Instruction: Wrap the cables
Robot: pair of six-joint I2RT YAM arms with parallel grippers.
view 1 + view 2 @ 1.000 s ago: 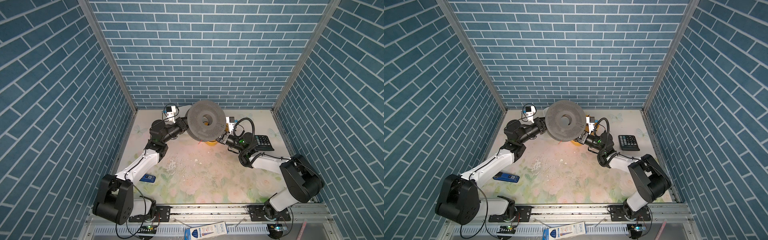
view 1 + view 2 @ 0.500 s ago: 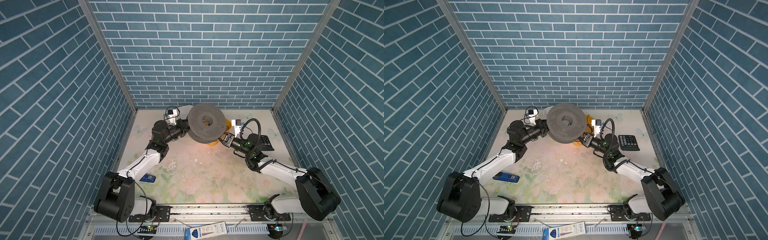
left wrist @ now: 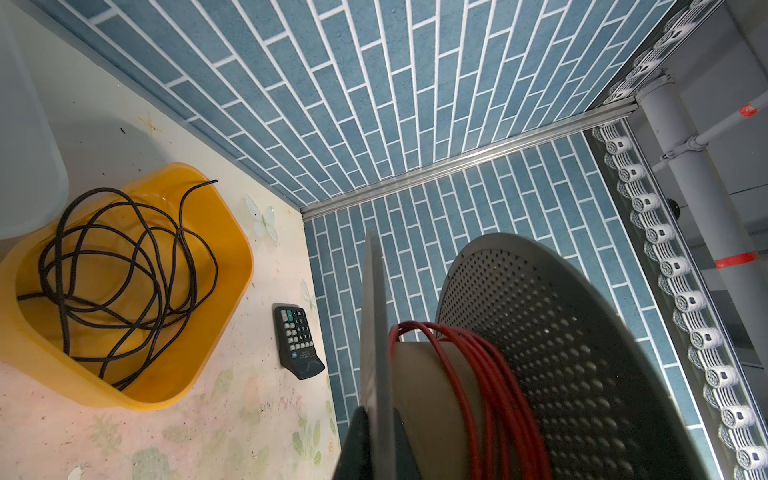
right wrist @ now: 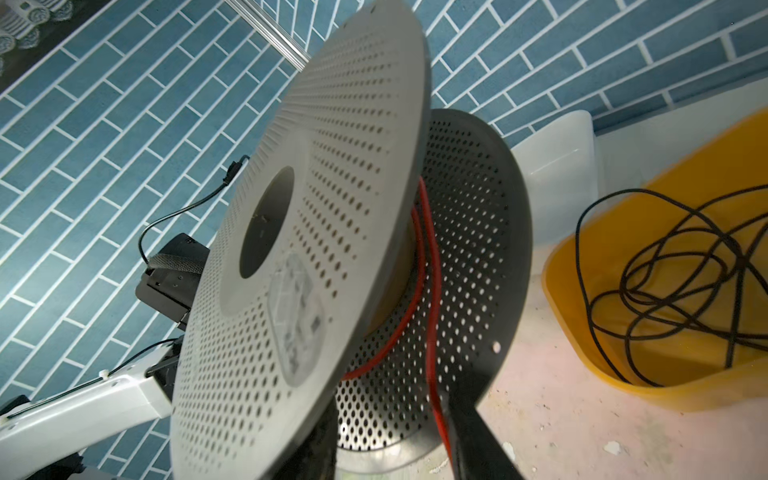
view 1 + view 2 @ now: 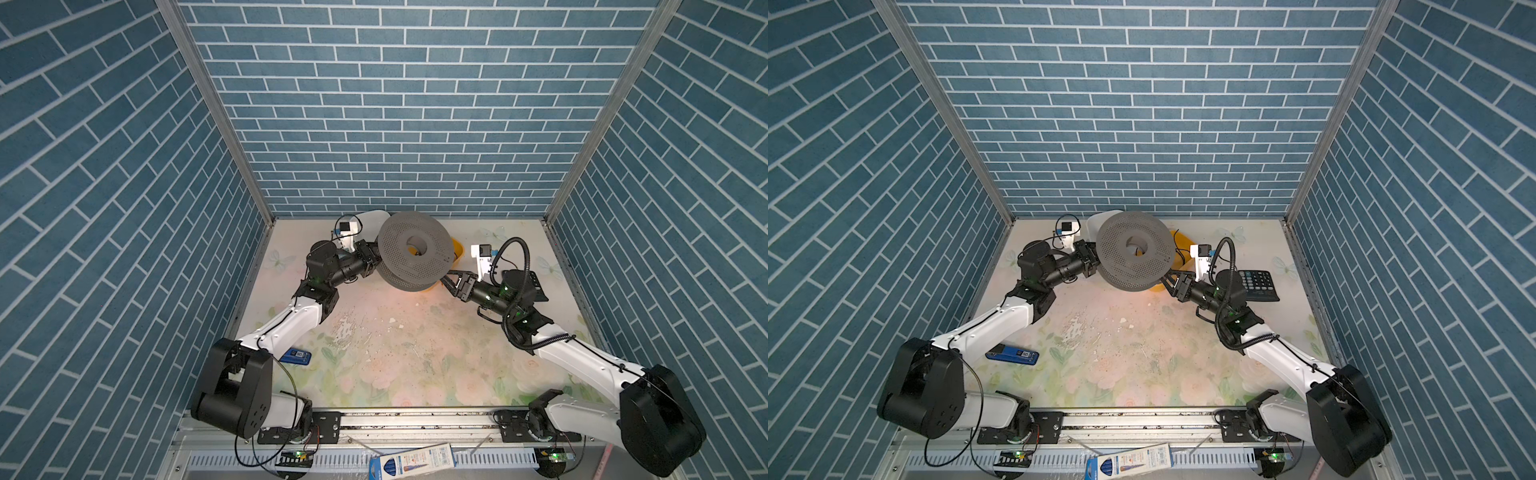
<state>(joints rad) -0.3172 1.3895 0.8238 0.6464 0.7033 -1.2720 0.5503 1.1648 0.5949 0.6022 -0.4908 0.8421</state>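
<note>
A grey perforated spool hangs tilted above the back of the table. My left gripper is shut on the rim of one flange. The cables, a red-orange wire, lie in several turns round the spool's core. One strand runs down off the core along the inner side of a finger of my right gripper. That gripper stands open at the spool's lower right edge, jaws either side of the rim, gripping nothing.
A yellow tub behind the spool holds a loose black wire tangle. A calculator lies at the back right and a white container at the back. A blue device lies front left.
My right gripper has gone from shut to open, and its arm has swung out to the right. The spool has dropped slightly and tilted flatter in the left gripper's hold.
</note>
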